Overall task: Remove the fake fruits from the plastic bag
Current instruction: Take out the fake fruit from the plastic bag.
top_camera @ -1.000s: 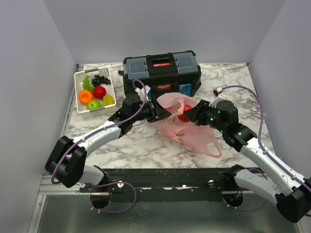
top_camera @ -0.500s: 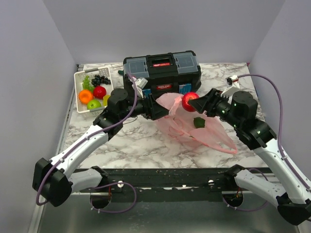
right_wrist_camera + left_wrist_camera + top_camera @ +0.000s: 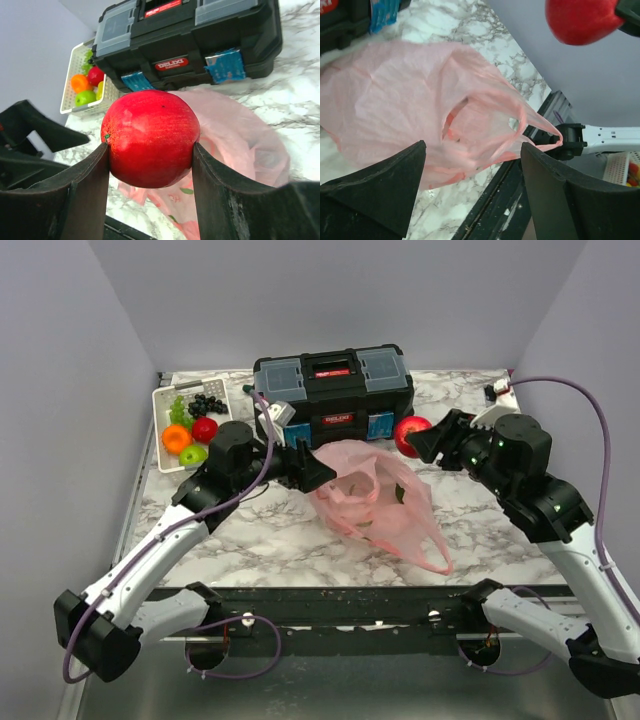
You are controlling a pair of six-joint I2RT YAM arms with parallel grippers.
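The pink plastic bag point(image 3: 370, 498) lies crumpled on the marble table in front of the toolbox, its mouth slack point(image 3: 420, 110). My right gripper point(image 3: 412, 437) is shut on a red apple point(image 3: 150, 135) and holds it in the air to the right of and above the bag point(image 3: 245, 140). The apple also shows at the top right of the left wrist view point(image 3: 580, 20). My left gripper point(image 3: 308, 468) is open and empty at the bag's left edge point(image 3: 472, 170). A small green patch point(image 3: 398, 493) shows through the bag. I cannot tell what else is inside.
A black toolbox point(image 3: 333, 390) stands behind the bag. A white slotted basket point(image 3: 160, 405) at the far left holds an orange point(image 3: 176, 438), a red apple point(image 3: 205, 429), a green apple point(image 3: 192, 453) and dark grapes point(image 3: 208, 403). Grey walls close in three sides.
My right gripper lifted the red apple out of the bag and carried it up and right. My left gripper let go of the bag's rim and drew back; the bag sagged flat.
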